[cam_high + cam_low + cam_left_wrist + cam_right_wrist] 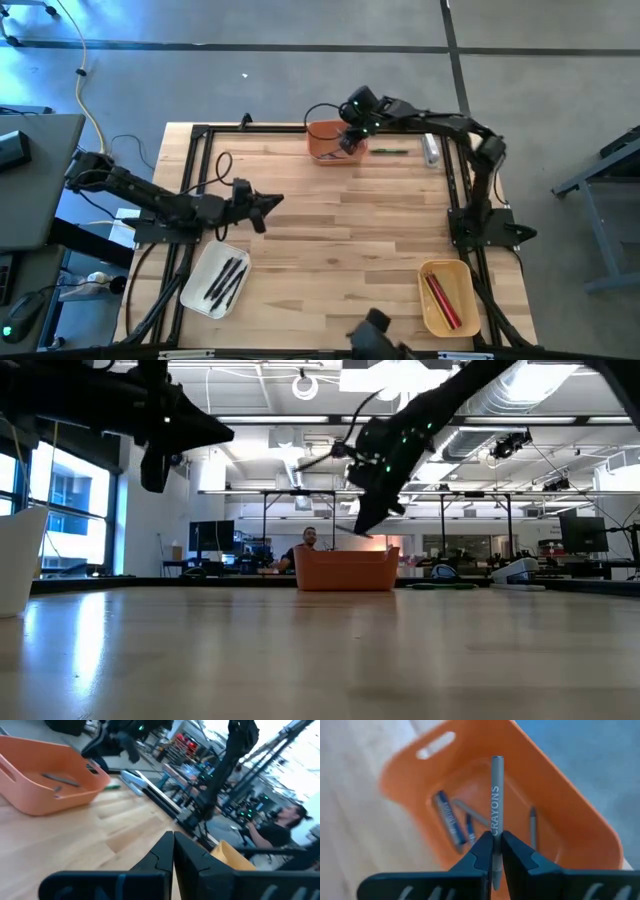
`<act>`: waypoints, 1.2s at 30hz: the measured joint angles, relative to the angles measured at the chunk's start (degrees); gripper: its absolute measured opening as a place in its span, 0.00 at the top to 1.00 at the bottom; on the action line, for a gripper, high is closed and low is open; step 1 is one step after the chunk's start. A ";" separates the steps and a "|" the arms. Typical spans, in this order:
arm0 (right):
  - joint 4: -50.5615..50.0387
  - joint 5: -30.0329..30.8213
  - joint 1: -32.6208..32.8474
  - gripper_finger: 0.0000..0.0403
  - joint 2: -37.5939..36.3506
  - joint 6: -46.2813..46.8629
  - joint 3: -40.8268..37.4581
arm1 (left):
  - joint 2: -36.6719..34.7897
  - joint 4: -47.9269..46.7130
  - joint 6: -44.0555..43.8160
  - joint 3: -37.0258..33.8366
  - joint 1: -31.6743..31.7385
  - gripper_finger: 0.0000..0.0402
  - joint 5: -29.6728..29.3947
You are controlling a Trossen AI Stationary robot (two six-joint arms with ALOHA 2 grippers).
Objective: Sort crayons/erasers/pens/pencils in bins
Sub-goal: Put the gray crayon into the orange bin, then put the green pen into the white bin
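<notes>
1. Left arm: extended low from the left side toward the tabletop's middle, raised off the surface.
2. Left gripper: fingers pressed together, nothing between them.
3. Right arm: reaches from the right side to the far edge.
4. Right gripper: points downward, fingers clamped on a grey crayon.

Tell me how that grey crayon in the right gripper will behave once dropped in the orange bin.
The grey crayon looks thin, rigid and round, so it will probably roll. The orange bin has raised walls, likely stopping it. The right gripper pinches only one end, so it may fall tilted.
</notes>
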 joint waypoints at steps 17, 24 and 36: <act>-11.09 -1.32 -2.71 0.94 18.88 -9.20 17.93 | 0.04 -1.24 -0.02 0.00 6.73 1.00 0.03; -14.19 -1.24 -2.92 0.76 18.88 -10.89 21.38 | 0.04 -2.02 0.00 0.00 8.35 1.00 0.03; -34.39 -7.32 -3.98 0.96 12.89 -26.55 34.91 | 0.04 -2.64 0.01 0.00 9.27 1.00 0.25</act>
